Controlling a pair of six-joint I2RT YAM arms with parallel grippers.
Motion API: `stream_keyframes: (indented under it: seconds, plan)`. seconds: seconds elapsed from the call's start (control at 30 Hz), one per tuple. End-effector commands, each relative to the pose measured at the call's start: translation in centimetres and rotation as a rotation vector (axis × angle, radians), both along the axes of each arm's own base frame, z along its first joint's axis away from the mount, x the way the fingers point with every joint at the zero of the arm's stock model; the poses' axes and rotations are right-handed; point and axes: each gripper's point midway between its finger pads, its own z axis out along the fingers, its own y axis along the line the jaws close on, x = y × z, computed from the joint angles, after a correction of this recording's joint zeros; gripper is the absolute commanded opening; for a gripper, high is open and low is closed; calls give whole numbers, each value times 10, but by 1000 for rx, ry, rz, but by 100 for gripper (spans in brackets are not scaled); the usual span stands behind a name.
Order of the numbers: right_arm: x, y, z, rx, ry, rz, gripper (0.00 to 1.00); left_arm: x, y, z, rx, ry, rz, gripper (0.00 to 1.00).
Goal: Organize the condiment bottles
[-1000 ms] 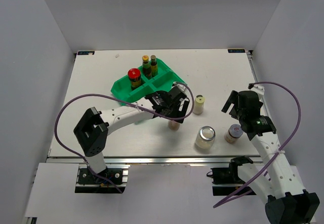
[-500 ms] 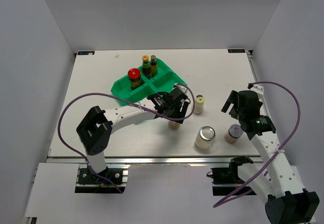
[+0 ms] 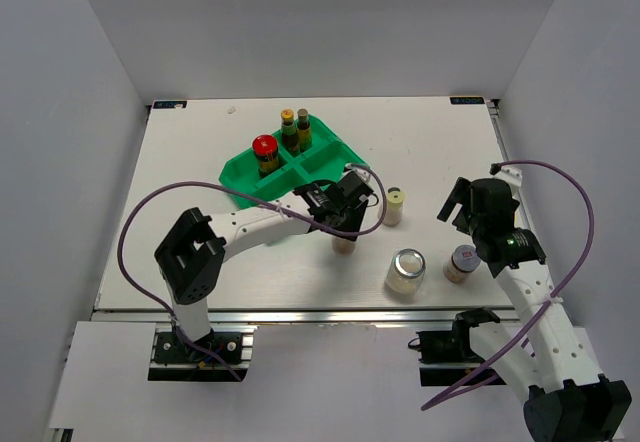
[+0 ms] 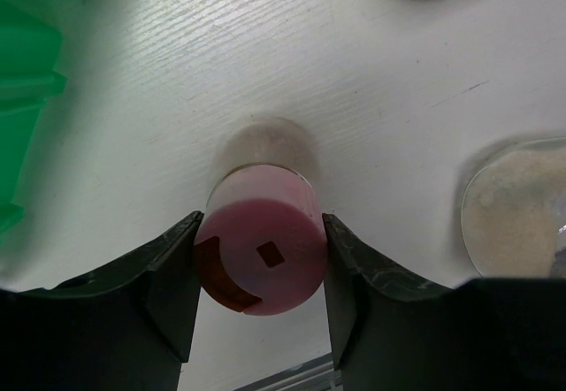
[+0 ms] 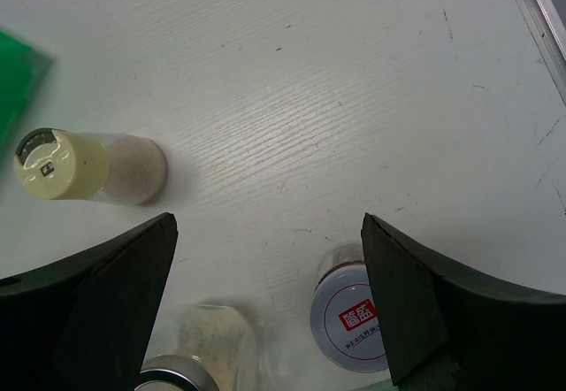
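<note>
Left tool point(image 4: 260, 272) clamps the pink-lidded shaker point(image 4: 265, 232) (pale body, seemingly upright); right tool point(image 5: 267, 223) gapes wide.

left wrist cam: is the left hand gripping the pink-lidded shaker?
Yes, both fingers of the left hand press against the lid of the pink-lidded shaker.

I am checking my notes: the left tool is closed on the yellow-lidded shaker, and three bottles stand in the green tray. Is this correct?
Not quite: the left tool is closed on the pink-lidded shaker, as the left wrist view shows. The yellow-lidded shaker stands free. The rest is right.
</note>
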Motion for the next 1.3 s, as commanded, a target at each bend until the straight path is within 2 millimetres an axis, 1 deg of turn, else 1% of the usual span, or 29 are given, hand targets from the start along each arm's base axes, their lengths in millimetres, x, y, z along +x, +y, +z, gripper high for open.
stream_keyframes:
  seconds: [0.0,0.03,0.07,0.1,0.17,0.2,0.23,0.3,0.33,0.37,0.4,0.43,0.47,0.5,0.53,0.6,0.67,0.77,0.87,0.97,1.07,1.1,1.17,1.2,1.27]
  plan:
    - [3,-2,9,-3,-44,1,89,13,-3,57,-78,-113,31,37]
    - [3,-1,9,0,-45,5,89,13,2,61,-67,-125,45,35]
    - [4,0,10,1,-51,9,89,17,6,70,-68,-149,63,35]
    - [3,0,9,0,-49,9,89,21,14,87,-70,-200,98,35]
    - [4,1,10,2,-53,20,89,26,29,101,-53,-244,150,35]
    - [4,2,10,5,-56,24,89,32,40,119,-61,-297,202,35]
    - [4,2,10,7,-57,25,89,33,47,126,-61,-312,222,35]
    - [4,3,11,9,-59,30,90,45,67,135,-69,-334,285,34]
    - [4,3,10,9,-57,33,89,49,77,145,-90,-345,315,33]
    - [4,4,10,8,-57,36,89,61,94,148,-94,-347,372,30]
    - [4,5,11,11,-61,40,89,66,103,147,-103,-350,398,30]
    - [5,5,11,11,-62,42,89,68,109,154,-135,-355,406,30]
    - [5,5,12,11,-63,44,89,78,122,155,-141,-362,429,30]
    - [5,5,11,9,-60,45,89,82,126,153,-158,-360,433,30]
    - [5,5,11,8,-59,46,89,88,136,154,-157,-368,460,30]
    - [5,5,10,10,-56,46,89,96,141,154,-150,-393,459,30]
    - [5,5,10,7,-56,48,89,102,146,142,-125,-390,453,30]
    - [5,5,9,4,-51,49,89,106,144,131,-125,-363,435,30]
    - [6,4,7,-3,-42,45,89,106,143,120,-119,-341,423,30]
    - [6,4,5,-4,-35,45,89,105,148,109,-94,-324,443,30]
    - [6,4,3,-7,-29,43,89,109,149,98,-82,-306,443,31]
    - [6,3,3,-7,-29,41,89,111,146,90,-78,-290,436,31]
    - [6,4,3,-7,-26,43,89,116,145,84,-77,-275,438,31]
    - [6,4,1,-8,-23,45,89,119,144,75,-73,-253,434,30]
    - [7,4,-1,-12,-15,45,89,124,139,70,-86,-243,417,29]
